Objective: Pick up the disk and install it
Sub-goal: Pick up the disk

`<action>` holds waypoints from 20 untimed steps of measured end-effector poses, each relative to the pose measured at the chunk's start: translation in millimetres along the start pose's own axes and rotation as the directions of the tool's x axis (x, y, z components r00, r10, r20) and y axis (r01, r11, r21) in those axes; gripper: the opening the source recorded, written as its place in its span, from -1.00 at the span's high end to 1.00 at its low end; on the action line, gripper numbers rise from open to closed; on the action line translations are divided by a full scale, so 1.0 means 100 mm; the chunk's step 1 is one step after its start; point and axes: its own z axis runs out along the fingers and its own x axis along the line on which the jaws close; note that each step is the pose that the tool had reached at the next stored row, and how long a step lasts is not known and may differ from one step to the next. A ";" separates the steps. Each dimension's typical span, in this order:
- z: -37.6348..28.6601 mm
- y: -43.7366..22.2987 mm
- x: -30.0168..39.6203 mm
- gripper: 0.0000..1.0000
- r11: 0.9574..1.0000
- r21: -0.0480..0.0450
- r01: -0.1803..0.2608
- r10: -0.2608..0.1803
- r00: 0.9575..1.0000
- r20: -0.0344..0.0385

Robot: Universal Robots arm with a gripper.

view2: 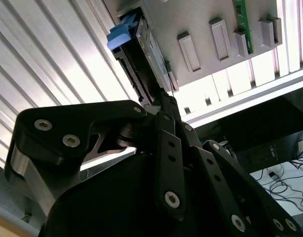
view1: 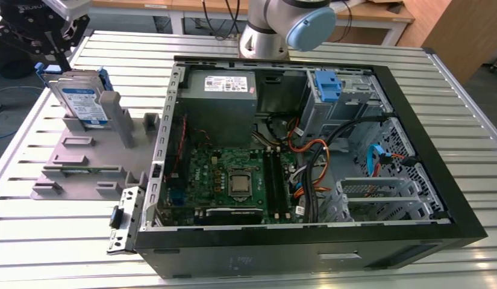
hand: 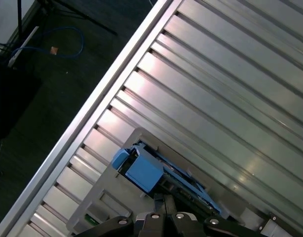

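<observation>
Disk (view1: 78,99) stands on edge in a slot of the grey holder (view1: 79,150), label face showing in the exterior view, blue carrier bracket (view1: 102,81) framing its edges. It sits directly below the gripper (view1: 57,59), not lifted: its lower edge is in the slot.

In the second wrist view the disk (view2: 141,54) appears edge-on, running away from the fingertips, with the bracket's blue tab (view2: 123,35) at the end farthest from the gripper (view2: 164,98). In the first wrist view the disk (hand: 178,180) lies just ahead of the gripper (hand: 164,200), with the blue tab (hand: 144,170) uppermost.

Gripper state: narrow. The black fingers (view2: 166,148) converge to a point with no visible gap and nothing seen between them. The tips are very close to the disk's near end; I cannot tell whether they touch it.

The holder (view2: 201,29) carries several empty raised slots, and a green circuit strip (view2: 239,22) sits in one on the side away from the gripper.

The holder rests on a slatted aluminium table (view1: 39,241). Beside the holder, farther from the gripper, lies an open computer case (view1: 312,241) with the motherboard (view1: 232,174) exposed, a grey power-supply box (view1: 220,90) at the end nearer the arm's base (view1: 284,27), and a lone blue bracket (view1: 329,84) in the drive bay across the case from the gripper.
</observation>
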 end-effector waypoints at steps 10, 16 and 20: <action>0.000 0.000 0.000 0.79 1.000 0.001 0.015 -0.015 1.000 -0.001; 0.000 0.000 0.000 0.79 1.000 0.001 0.020 -0.020 1.000 -0.001; 0.000 0.000 0.000 0.79 1.000 0.001 0.020 -0.020 1.000 -0.001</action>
